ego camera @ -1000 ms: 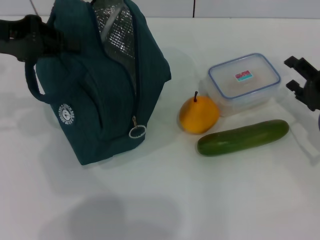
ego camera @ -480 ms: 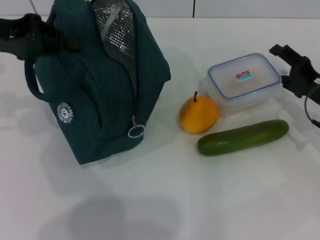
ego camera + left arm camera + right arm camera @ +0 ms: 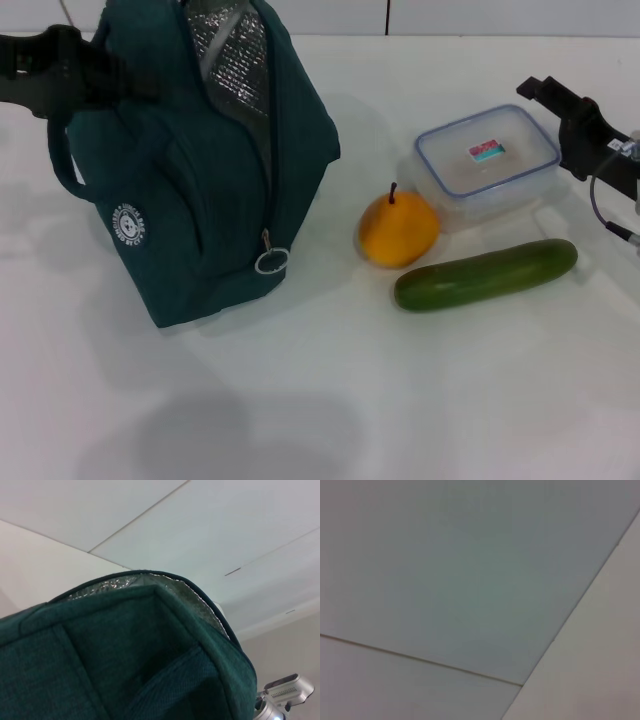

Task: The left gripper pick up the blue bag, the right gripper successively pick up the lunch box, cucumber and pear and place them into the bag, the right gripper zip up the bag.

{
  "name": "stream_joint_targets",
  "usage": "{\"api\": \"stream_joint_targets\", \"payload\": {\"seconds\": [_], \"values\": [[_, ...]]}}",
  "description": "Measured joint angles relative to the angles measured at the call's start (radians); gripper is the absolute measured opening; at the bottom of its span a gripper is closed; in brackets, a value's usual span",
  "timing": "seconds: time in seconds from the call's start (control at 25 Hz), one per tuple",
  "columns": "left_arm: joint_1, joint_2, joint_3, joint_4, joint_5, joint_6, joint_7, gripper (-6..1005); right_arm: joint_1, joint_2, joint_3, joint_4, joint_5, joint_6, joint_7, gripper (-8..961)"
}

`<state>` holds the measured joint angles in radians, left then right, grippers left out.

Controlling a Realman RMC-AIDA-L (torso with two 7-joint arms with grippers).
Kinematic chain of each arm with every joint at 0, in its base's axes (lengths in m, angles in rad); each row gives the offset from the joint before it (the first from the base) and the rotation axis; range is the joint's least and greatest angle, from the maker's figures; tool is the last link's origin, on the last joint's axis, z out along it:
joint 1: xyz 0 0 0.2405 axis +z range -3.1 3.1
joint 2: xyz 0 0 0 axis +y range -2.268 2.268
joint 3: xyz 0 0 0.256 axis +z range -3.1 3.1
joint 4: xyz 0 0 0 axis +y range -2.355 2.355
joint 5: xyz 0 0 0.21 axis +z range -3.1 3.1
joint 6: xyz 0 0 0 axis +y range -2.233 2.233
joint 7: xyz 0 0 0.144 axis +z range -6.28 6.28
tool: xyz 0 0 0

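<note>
The blue bag [image 3: 200,200] stands tilted at the left of the white table, its top unzipped and the silver foil lining [image 3: 230,60] showing. My left gripper [image 3: 85,75] is at the bag's upper left, shut on a handle. The lower left of the left wrist view is filled by the bag's fabric [image 3: 125,655]. The lunch box [image 3: 487,160] lies at the right, with the pear [image 3: 398,230] just left of it and the cucumber [image 3: 485,274] in front. My right gripper [image 3: 556,120] hovers open at the lunch box's right end, holding nothing.
The ring zip-pull [image 3: 270,262] hangs low on the bag's front edge. The bare white table [image 3: 330,400] stretches across the front. The right wrist view holds only pale flat panels [image 3: 470,580].
My right gripper has moved in from the right edge, up and leftward, to the lunch box's right end. The bag and left gripper have hardly shifted.
</note>
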<state>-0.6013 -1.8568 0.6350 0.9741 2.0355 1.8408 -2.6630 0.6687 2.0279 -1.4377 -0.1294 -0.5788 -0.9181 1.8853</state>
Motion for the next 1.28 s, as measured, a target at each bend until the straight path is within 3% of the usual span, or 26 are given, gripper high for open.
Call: {"api": "stream_joint_targets", "payload": {"seconds": [0.36, 0.6, 0.72, 1.28], "values": [[0.0, -0.001, 0.0, 0.0, 0.0, 0.001, 0.007, 43, -0.006, -0.004, -0.038, -0.004, -0.002, -0.009, -0.02, 783], [0.002, 0.0, 0.001, 0.0, 0.0, 0.003, 0.009, 43, -0.016, -0.002, -0.033, -0.015, 0.008, 0.001, -0.038, 555], [0.003, 0.0, 0.002, 0.001, 0.0, 0.003, 0.009, 43, -0.018, -0.001, -0.033, -0.015, 0.01, -0.004, -0.039, 302], [0.002, 0.002, 0.006, -0.005, 0.0, 0.003, 0.021, 44, -0.05, 0.0, -0.033, -0.035, 0.023, -0.043, -0.086, 214]]}}
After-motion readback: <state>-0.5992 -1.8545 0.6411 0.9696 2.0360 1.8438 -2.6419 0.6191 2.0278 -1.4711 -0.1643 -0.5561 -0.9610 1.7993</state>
